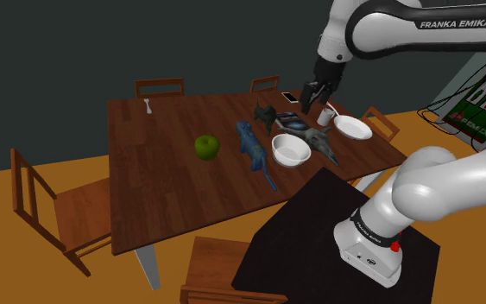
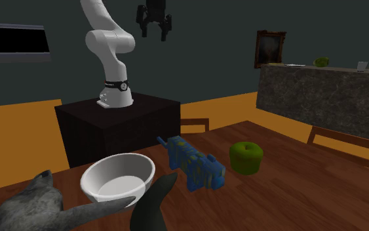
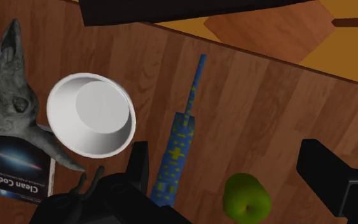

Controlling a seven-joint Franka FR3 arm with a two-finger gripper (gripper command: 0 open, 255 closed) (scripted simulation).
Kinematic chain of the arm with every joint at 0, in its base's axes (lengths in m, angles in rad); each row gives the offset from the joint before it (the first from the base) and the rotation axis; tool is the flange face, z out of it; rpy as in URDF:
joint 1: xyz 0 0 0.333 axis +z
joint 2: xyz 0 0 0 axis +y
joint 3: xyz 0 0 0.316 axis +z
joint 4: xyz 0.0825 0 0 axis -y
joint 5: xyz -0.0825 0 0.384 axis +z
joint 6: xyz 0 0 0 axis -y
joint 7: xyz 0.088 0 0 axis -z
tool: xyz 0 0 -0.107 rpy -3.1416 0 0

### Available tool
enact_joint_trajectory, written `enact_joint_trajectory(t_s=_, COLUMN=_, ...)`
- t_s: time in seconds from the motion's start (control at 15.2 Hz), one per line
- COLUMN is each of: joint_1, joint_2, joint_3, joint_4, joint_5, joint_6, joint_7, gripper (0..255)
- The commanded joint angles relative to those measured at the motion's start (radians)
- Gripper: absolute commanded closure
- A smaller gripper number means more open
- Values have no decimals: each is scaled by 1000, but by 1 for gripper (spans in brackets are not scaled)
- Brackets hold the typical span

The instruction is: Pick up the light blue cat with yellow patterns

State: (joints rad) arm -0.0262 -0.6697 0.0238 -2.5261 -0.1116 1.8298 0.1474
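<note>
Black gripper (image 1: 312,93) hung high above the wooden table (image 1: 163,181), fingers spread wide, clasping nothing, blue yellow-patterned cat (image 1: 254,148) stood between green apple (image 1: 207,147) on its left and white bowl (image 1: 291,149), bowl's inside bare white.

A wooden bench (image 1: 163,177) carried a green apple (image 1: 207,147), a white bowl (image 1: 291,149) just beside a grey shark-like figure (image 1: 323,144), and a white plate (image 1: 353,128). The figure lay partly over a book (image 3: 15,167) titled Clean Code. Wooden chairs (image 1: 85,212) stood around the bench.
</note>
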Motion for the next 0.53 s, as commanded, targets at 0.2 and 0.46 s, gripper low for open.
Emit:
enact_joint_trajectory(t_s=0.2, joint_1=-23, joint_2=139, joint_3=-25, joint_4=-55, joint_5=-5, joint_6=200, joint_7=23, gripper=0)
enact_joint_trajectory(t_s=0.46, joint_1=-39, joint_2=279, joint_3=-43, joint_4=-63, joint_5=-5, joint_6=351, joint_7=40, gripper=0)
